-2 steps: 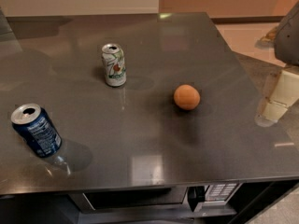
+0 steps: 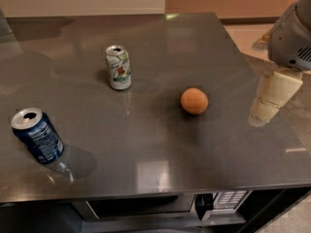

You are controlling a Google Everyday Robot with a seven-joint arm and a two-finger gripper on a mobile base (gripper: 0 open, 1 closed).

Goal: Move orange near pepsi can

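The orange [image 2: 194,101] sits on the dark grey table [image 2: 160,144], right of the middle. The pepsi can [image 2: 38,135], dark blue with a silver top, stands at the front left, leaning in the view. My gripper [image 2: 270,98], cream-coloured under a grey arm housing [image 2: 291,38], hangs above the table's right edge. It is to the right of the orange, apart from it and holding nothing that I can see.
A white and green can [image 2: 118,67] stands upright at the back, left of the orange. A microwave-like appliance [image 2: 160,208] sits under the table's front edge. The floor [image 2: 252,33] shows beyond the right edge.
My gripper has moved a little to the left, toward the orange. The orange and both cans have not moved.
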